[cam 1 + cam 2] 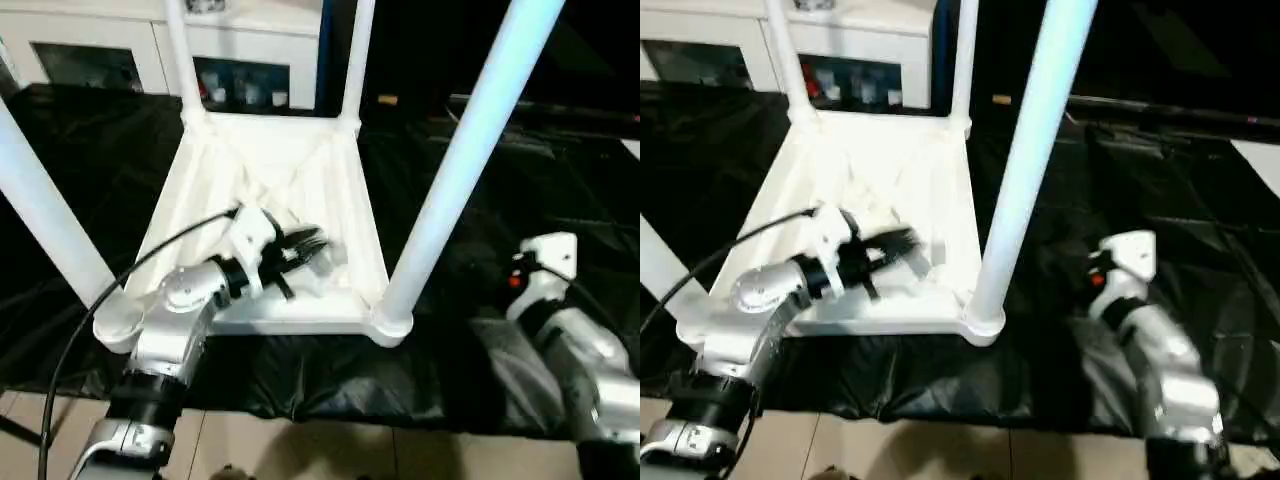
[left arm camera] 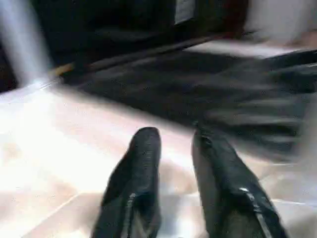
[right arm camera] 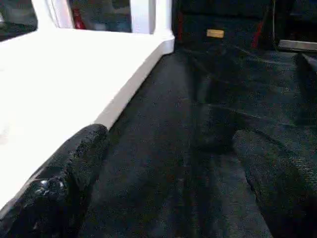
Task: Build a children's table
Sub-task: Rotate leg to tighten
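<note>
Table (image 1: 345, 215): upside down on the black sheet (image 1: 470, 330), four legs up.
Left gripper (image 1: 312, 246): over the ribbed underside, fingers slightly apart, empty.
Right gripper (image 3: 168, 163): beside the table's edge, fingers spread wide, empty.

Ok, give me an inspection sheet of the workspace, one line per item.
Surface: black sheet over the work area, wrinkled; tiled floor at the near edge.
Job's things: table top upside down on the sheet, ribbed underside up; four legs standing in its corner sockets.
Clutter: nothing seen.
Grippers: left gripper open over the underside, holding nothing; right gripper open, low over the sheet beside the top's edge.
Cables: black cable along the left arm.
Surroundings: white cabinet with glass doors behind.
</note>
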Available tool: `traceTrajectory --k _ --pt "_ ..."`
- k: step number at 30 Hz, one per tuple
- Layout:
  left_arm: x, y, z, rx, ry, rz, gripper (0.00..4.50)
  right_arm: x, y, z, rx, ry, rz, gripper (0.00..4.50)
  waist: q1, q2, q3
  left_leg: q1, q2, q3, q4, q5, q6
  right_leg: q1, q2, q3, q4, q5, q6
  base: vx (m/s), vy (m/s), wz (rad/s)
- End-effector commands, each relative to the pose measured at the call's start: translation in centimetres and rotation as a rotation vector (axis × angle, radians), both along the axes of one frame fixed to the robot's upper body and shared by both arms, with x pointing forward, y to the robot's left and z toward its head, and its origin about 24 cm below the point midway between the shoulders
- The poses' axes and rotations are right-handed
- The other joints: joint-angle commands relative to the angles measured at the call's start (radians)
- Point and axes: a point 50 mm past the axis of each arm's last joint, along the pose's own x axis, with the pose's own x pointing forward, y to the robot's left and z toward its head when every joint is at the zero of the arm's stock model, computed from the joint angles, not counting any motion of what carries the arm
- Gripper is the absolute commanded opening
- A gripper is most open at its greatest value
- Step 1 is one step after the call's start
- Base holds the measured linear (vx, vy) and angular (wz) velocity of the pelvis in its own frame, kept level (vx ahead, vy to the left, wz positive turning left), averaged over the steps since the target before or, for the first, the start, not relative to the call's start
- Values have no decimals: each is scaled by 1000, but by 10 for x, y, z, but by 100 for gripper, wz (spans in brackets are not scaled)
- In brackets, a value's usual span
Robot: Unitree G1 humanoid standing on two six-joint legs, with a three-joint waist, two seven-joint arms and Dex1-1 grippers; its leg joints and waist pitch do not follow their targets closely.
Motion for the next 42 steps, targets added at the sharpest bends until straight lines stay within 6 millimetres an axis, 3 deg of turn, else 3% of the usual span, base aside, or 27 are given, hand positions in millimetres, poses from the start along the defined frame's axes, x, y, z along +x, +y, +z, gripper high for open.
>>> traceTrajectory --k 1,2,3,6,10,11,12,13,15,19,20,22,24,25,26,27,34,36,39,42 --pt "5 9 0 53 22 147 155 -2 -2 3 -36 -4 -29 450 -7 5 -61 6 16 0 -69 -321 1 49 -39 37 -75 -381 -102 0 0 0" --pt "2 12 0 -29 19 192 168 -5 1 1 -31 -7 -43 450 -1 35 -60 10 13 -2 -68 -325 -5 46 -43 37 -79 -421 -95 0 0 0" --pt "-1 16 1 -91 -11 259 176 -8 3 0 -34 -6 -60 450 -9 21 -59 6 16 -1 -69 -334 -2 45 -39 35 -89 -415 -97 0 0 0" --pt "-17 25 -7 -142 -33 431 176 -19 11 -10 -33 21 -85 450 -7 21 -62 0 14 -3 -68 -335 10 47 -39 34 -86 -417 -96 0 0 0" --pt "-32 28 -17 -109 -50 505 176 -29 19 -22 -24 72 -82 450 -11 23 -58 -1 13 -4 -71 -362 22 38 -35 32 -98 -471 -56 0 0 0" --pt "-36 30 -18 -89 -63 547 176 -32 22 -25 -16 78 -105 450 -11 18 -57 -1 10 -5 -70 -371 20 37 -35 30 -99 -504 -40 0 0 0" --pt "-38 30 -19 -81 -61 555 176 -33 25 -26 3 72 -114 450 -13 6 -57 -3 12 -5 -71 -376 21 36 -35 29 -102 -518 -31 0 0 0" --pt "-39 30 -19 -78 -59 557 176 -33 27 -26 17 66 -117 450 -14 16 -53 0 11 -8 -72 -393 17 32 -38 27 -105 -555 -20 0 0 0" --pt "-41 30 -20 -87 -52 569 176 -33 31 -31 7 71 -118 450 -20 18 -49 5 9 -12 -72 -429 9 26 -37 22 -117 -603 2 0 0 0" --pt "-47 29 -20 -141 -39 567 176 -32 37 -28 -6 47 -130 450 -27 18 -49 -1 10 -17 -77 -436 2 32 -39 22 -115 -583 5 0 0 0" --pt "-52 29 -22 -143 -32 542 195 -34 37 -28 -8 43 -117 450 -28 15 -52 -1 10 -17 -77 -434 4 33 -39 23 -115 -570 5 0 0 0" --pt "-66 26 -25 -181 7 478 210 -42 37 -29 9 43 -44 450 -28 13 -51 -7 14 -16 -80 -432 10 36 -42 27 -111 -552 -2 0 0 0" --pt "-76 24 -24 -200 12 413 216 -47 38 -29 25 48 21 450 -26 14 -55 -2 18 -14 -79 -421 15 32 -40 34 -105 -498 -23 0 0 0" --pt "-81 25 -22 -215 11 386 216 -49 37 -29 24 48 60 450 -23 13 -57 -9 20 -14 -81 -404 22 37 -40 36 -98 -454 -39 0 0 0" --pt "-85 26 -21 -223 7 364 246 -50 36 -28 22 44 94 450 -21 12 -56 -10 23 -12 -82 -397 28 37 -38 38 -96 -426 -52 0 0 0" --pt "-88 28 -19 -214 -6 354 246 -51 35 -27 24 39 123 450 -18 12 -54 -8 22 -9 -81 -398 31 36 -36 38 -95 -412 -61 0 0 0" --pt "-109 44 -22 -138 -10 336 300 -57 29 -18 32 26 364 450 -12 11 -53 -13 22 -10 -81 -370 42 45 -40 38 -96 -450 -42 0 0 0" --pt "-125 50 -27 -133 12 335 317 -64 35 -19 30 49 524 450 -10 17 -52 -13 23 -11 -81 -381 42 45 -40 37 -99 -453 -49 0 0 0" --pt "-134 54 -29 -139 26 350 342 -64 44 -20 24 46 599 450 -10 11 -48 -11 22 -11 -82 -413 40 39 -39 35 -106 -505 -43 0 0 0" --pt "-139 55 -31 -127 27 355 362 -61 50 -20 25 37 628 450 -6 11 -47 -8 22 -14 -83 -425 30 36 -40 34 -109 -538 -31 0 0 0"
